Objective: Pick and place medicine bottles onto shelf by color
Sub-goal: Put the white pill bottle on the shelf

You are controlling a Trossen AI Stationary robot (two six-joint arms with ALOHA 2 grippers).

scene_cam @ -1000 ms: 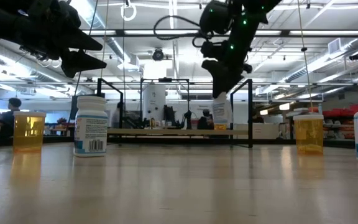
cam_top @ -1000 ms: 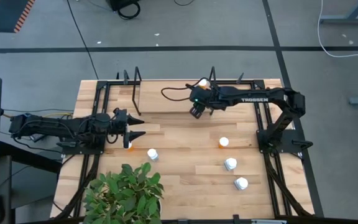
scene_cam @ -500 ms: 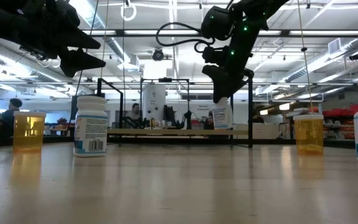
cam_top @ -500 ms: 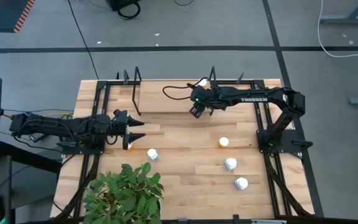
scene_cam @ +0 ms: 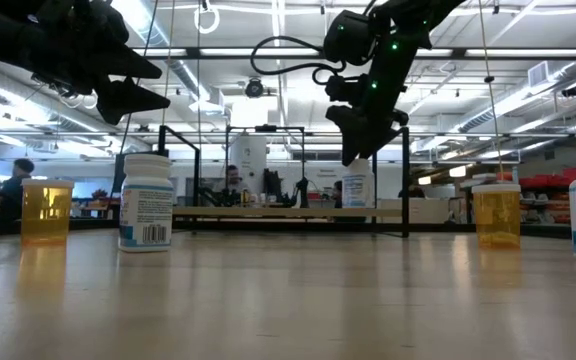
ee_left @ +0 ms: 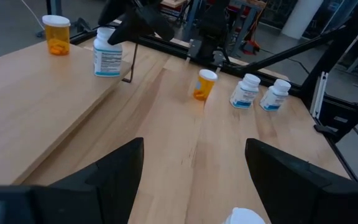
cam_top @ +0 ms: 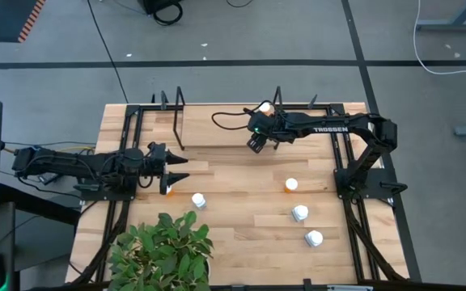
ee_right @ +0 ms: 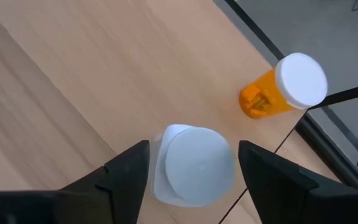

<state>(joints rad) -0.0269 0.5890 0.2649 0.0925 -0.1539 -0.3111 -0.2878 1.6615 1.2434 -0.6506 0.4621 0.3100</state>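
My right gripper hangs open over the light-wood shelf, its fingers on either side of a white bottle's cap with a thin gap each side. That white bottle stands upright on the shelf board. An orange bottle stands on the shelf by its far edge. My left gripper waits open above the table's left side, near an orange bottle and a white one. An orange bottle and two white ones stand on the table's right half.
Black metal uprights frame the shelf at both ends. A potted green plant stands at the table's near edge, left of the middle. The right arm's base frame takes up the table's right edge.
My right gripper has opened and let go of the white bottle. The bottle hung tilted below its fingers a second ago and now stands upright on the shelf board. The gripper stays just above it.
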